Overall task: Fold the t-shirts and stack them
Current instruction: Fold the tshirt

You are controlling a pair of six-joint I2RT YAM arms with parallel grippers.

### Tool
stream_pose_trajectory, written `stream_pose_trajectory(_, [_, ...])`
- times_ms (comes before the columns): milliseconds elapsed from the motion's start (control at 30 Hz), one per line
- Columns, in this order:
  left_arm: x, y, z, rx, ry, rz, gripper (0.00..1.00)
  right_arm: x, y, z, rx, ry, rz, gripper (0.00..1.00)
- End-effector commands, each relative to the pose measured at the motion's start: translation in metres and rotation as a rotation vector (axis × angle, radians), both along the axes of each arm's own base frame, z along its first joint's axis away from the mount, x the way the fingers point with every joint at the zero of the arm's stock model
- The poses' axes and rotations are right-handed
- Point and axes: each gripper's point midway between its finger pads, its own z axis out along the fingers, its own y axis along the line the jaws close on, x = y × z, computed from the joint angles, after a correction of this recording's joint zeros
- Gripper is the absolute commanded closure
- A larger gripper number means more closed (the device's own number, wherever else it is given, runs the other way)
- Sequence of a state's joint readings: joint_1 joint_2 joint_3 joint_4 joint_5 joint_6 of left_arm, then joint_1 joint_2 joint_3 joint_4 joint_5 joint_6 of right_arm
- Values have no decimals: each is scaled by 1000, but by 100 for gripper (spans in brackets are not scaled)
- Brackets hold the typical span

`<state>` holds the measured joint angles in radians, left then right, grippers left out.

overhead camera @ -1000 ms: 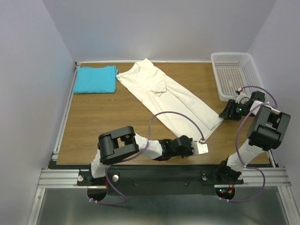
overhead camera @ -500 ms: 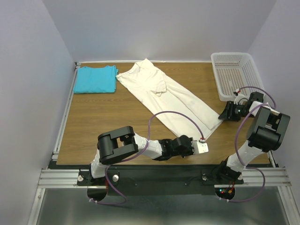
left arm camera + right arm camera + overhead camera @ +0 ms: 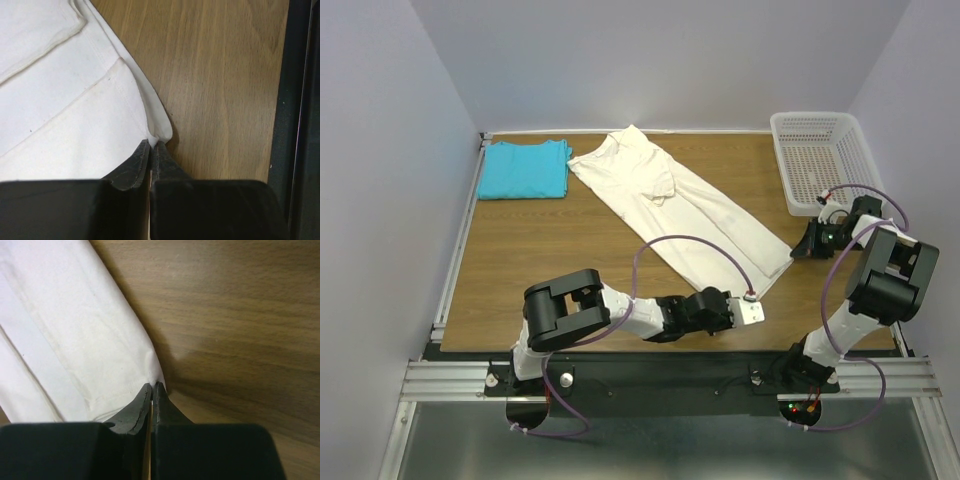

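Right gripper has nipped shut since a second ago, now pinching hem corner of cream shirt just in front of basket. Left gripper clamped tight on other hem corner, further from basket. Both corners held, likely so hem can be lifted and folded over. Blue shirt lies folded, well apart from basket, at opposite side

Left tool, right tool: both closed.

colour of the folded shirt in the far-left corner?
The folded shirt is turquoise blue, best seen in the top view.
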<state>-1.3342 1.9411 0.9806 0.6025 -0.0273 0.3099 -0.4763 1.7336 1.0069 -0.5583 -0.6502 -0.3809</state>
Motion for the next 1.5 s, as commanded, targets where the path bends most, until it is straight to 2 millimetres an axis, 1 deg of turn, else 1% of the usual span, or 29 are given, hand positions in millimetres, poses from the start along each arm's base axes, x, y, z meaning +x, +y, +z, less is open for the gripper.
stream_pose_trajectory(0, [-4, -9, 63, -182, 1, 7, 100, 0, 11, 31, 51, -21, -8, 99])
stream_pose_trajectory(33, [-2, -9, 77, -225, 12, 16, 100, 2, 15, 42, 68, -45, -11, 100])
stream_pose_trajectory(100, [-3, -5, 85, -255, 30, 21, 100, 8, 17, 58, 82, -84, -11, 99])
stream_pose_trajectory(133, [-1, -4, 100, -295, 41, 31, 100, 9, 21, 67, 109, -99, -12, 99])
stream_pose_trajectory(233, [5, 4, 112, -337, 59, 54, 100, 14, 26, 84, 150, -129, -7, 99])
stream_pose_trajectory(267, [7, 6, 121, -370, 76, 46, 100, 14, 30, 91, 176, -138, -6, 99])
stream_pose_trajectory(300, [7, 8, 121, -375, 91, 43, 100, 18, 30, 98, 184, -152, -5, 99])
stream_pose_trajectory(367, [12, 12, 131, -418, 115, 55, 100, 23, 33, 109, 217, -169, -4, 99])
stream_pose_trajectory(433, [21, 20, 130, -432, 130, 67, 100, 30, 35, 120, 233, -188, -2, 99])
stream_pose_trajectory(467, [24, 22, 137, -456, 130, 68, 100, 33, 36, 123, 249, -192, 3, 100])
stream_pose_trajectory(500, [26, 25, 135, -457, 140, 71, 100, 36, 38, 126, 257, -195, 7, 100])
stream_pose_trajectory(533, [32, 28, 137, -465, 140, 77, 100, 39, 43, 129, 265, -192, 14, 99])
stream_pose_trajectory(567, [34, 29, 140, -475, 142, 79, 100, 44, 44, 134, 273, -204, 22, 99])
stream_pose_trajectory(633, [38, 33, 142, -482, 153, 75, 100, 50, 53, 137, 295, -192, 36, 99])
stream_pose_trajectory(667, [45, 36, 146, -496, 151, 85, 100, 55, 56, 144, 297, -206, 48, 99])
stream_pose_trajectory(733, [48, 40, 152, -518, 164, 81, 100, 62, 65, 143, 320, -185, 59, 99])
stream_pose_trajectory(767, [58, 45, 154, -529, 162, 100, 100, 65, 68, 145, 327, -185, 65, 100])
stream_pose_trajectory(800, [61, 48, 156, -537, 164, 101, 100, 71, 70, 146, 333, -183, 72, 99])
stream_pose_trajectory(833, [63, 50, 160, -547, 167, 94, 100, 75, 78, 148, 340, -176, 83, 99])
stream_pose_trajectory(900, [72, 56, 162, -553, 161, 106, 100, 83, 83, 151, 332, -181, 93, 99])
stream_pose_trajectory(1000, [76, 60, 166, -557, 161, 96, 100, 93, 92, 147, 312, -162, 90, 99])
stream_pose_trajectory(1133, [82, 67, 168, -562, 164, 106, 100, 108, 97, 153, 301, -173, 77, 100])
stream_pose_trajectory(1167, [84, 70, 169, -564, 161, 110, 100, 115, 101, 159, 302, -187, 82, 99])
stream_pose_trajectory(1233, [88, 74, 170, -567, 158, 120, 100, 122, 109, 160, 307, -187, 93, 99])
stream_pose_trajectory(1267, [94, 79, 172, -573, 151, 136, 100, 127, 112, 165, 311, -190, 89, 100])
stream_pose_trajectory(1333, [98, 85, 173, -583, 175, 156, 100, 133, 123, 163, 320, -187, 106, 99])
stream_pose_trajectory(1367, [107, 91, 175, -592, 170, 178, 100, 138, 126, 166, 318, -191, 104, 99])
stream_pose_trajectory(1433, [113, 98, 174, -595, 176, 197, 100, 145, 133, 161, 322, -182, 108, 99])
stream_pose_trajectory(1467, [122, 104, 175, -603, 180, 219, 100, 149, 139, 162, 326, -183, 109, 99])
